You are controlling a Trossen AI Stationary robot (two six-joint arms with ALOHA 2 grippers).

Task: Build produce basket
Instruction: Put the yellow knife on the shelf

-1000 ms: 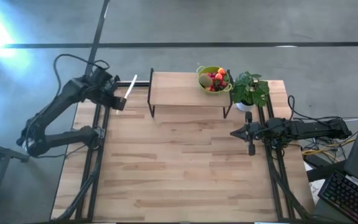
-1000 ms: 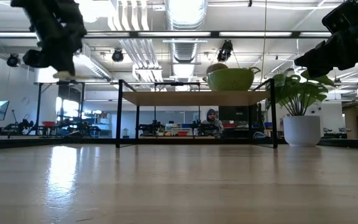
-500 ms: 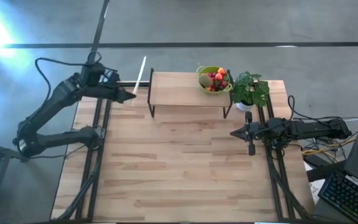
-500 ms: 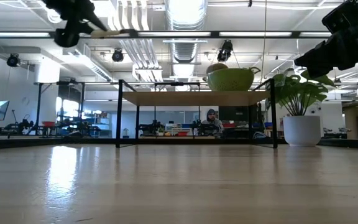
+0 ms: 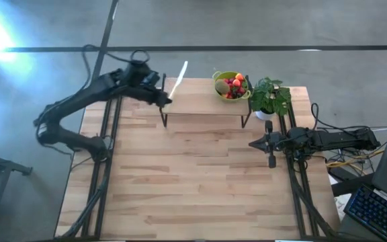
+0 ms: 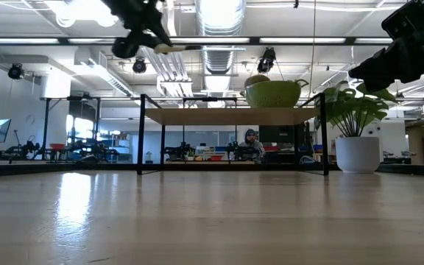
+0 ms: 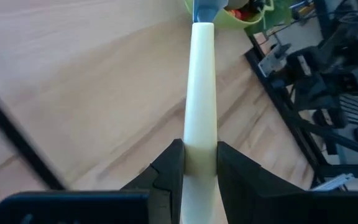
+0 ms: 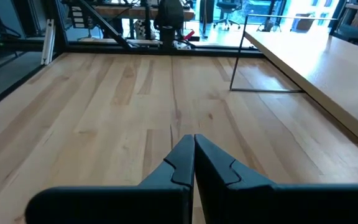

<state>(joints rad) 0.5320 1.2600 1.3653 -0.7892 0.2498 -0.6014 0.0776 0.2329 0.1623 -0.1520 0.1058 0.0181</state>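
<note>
High view: left gripper [image 5: 165, 99] clamped on the yellow-handled knife [image 5: 177, 79] above the raised shelf's [image 5: 193, 99] left end, produce basket [image 5: 231, 85] full of produce [image 5: 234, 86] at its right end by the potted plant [image 5: 270, 97] — right gripper [image 5: 271, 142] shut, idle over the table [image 5: 193, 188]. Left wrist view: knife pinched between narrow fingers [image 7: 169, 167], tip aimed at the basket. Step judged: carrying the knife over — next, a level reach rightward, then a gentle set-down.

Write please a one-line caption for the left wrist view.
Left claw shut on the pale yellow knife handle, pointing toward the green produce basket on the wooden shelf.
</note>
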